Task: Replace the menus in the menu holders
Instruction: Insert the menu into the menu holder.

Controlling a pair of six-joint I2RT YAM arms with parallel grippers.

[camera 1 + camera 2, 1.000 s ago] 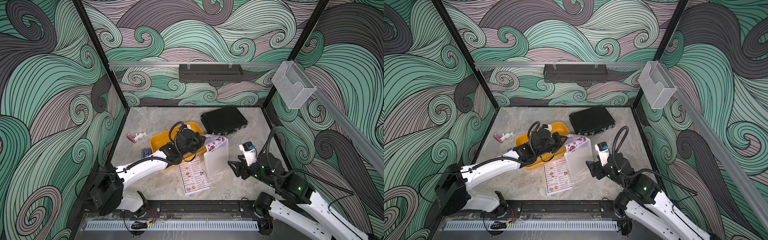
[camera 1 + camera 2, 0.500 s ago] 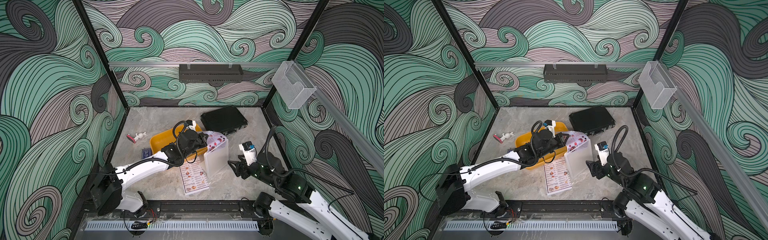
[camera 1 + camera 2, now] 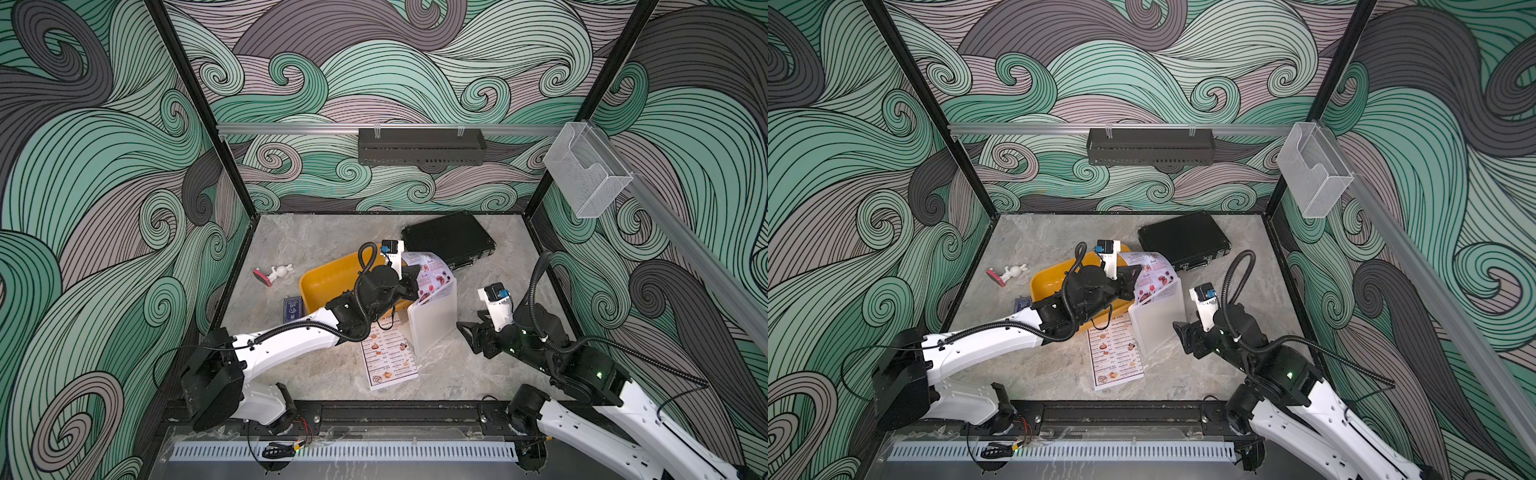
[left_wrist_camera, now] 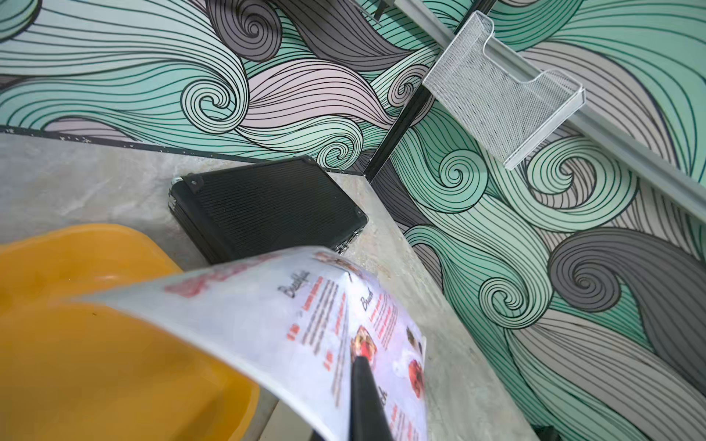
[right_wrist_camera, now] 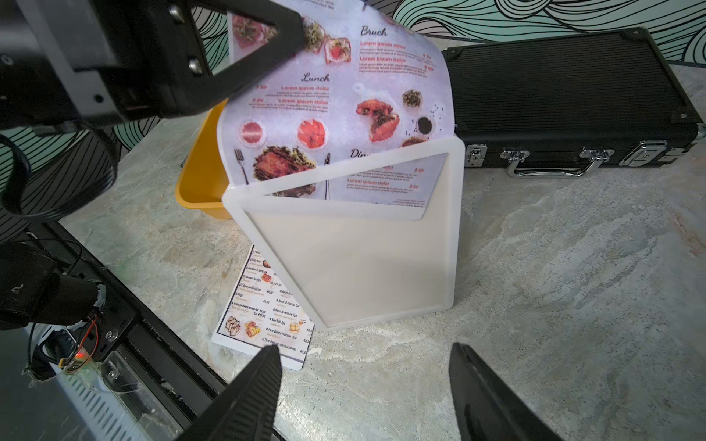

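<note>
Bending out of the top of the menu holder, the photo menu is a pale pinkish-lilac sheet with black script headings "Bruch" and "Lunch", red item lines and round food photos. Its lower part sits askew inside the stand and shows through the window. Its upper part curls up and back over the yellow tub.

The left gripper is clamped on that free upper part, with one black finger lying across the printed face in the left wrist view.

The holder is milky-white plastic, rectangular with rounded corners and a raised border. It stands upright on the marble-look table, between the tub and the right gripper. That gripper's jaws are spread wide and hold nothing; it hovers near the stand's face without touching it.

The other menu is white with a dark border, text columns and small dish pictures. It lies flat on the table at the stand's foot, and the stand hides one corner of it.

The count is as follows:
- Two menus, one in the stand and one on the table.
- One menu holder.
- One yellow tub.
- One ribbed black case with chrome latches, behind the stand.
- One small white figurine.
- One small dark-blue pack beside the tub.
- One white wire-mesh basket and one black rack, both on the walls.
</note>
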